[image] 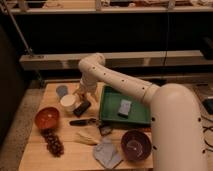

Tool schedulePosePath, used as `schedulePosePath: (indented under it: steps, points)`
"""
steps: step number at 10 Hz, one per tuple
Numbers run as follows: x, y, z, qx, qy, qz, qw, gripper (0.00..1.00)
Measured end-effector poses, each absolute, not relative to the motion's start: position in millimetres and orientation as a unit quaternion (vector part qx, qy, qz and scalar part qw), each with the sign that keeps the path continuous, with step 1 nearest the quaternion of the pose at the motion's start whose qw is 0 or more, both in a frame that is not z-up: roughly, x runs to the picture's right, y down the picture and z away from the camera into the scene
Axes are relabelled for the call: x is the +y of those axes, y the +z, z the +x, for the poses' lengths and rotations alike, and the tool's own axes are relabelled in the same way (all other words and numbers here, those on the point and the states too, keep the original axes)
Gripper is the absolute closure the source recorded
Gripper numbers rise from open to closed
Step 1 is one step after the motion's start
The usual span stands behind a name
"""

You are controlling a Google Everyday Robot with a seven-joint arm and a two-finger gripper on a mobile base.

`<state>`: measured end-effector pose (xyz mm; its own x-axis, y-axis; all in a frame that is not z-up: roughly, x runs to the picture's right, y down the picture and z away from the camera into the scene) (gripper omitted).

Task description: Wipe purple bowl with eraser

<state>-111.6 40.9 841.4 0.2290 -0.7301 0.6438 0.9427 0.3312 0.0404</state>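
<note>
The purple bowl (pixel 136 145) stands on the wooden table near its front right, dark maroon with a paler shiny inside. The eraser (pixel 81 108), a small black block, lies at an angle just right of the white cup (pixel 68 102). My gripper (pixel 83 96) hangs at the end of the white arm, directly above the eraser and the cup's right edge, pointing down. It is open and holds nothing. The purple bowl is well away from it, toward the front right.
A green tray (pixel 113 116) with a grey-blue block (pixel 124 107) sits right of the eraser. An orange-red bowl (pixel 47 117), grapes (pixel 52 142), a dark-handled tool (pixel 82 121), a grey cloth (pixel 107 152) and a pale yellow item (pixel 87 137) lie across the table's front.
</note>
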Motion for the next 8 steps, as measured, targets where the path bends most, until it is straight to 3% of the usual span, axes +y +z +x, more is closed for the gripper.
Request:
schedulePosePath:
  steps: [6, 8]
  points:
    - [59, 851, -120, -0.298, -0.545, -0.197, 0.758, 0.2]
    - [57, 850, -108, -0.297, -0.532, -0.195, 0.769, 0.28]
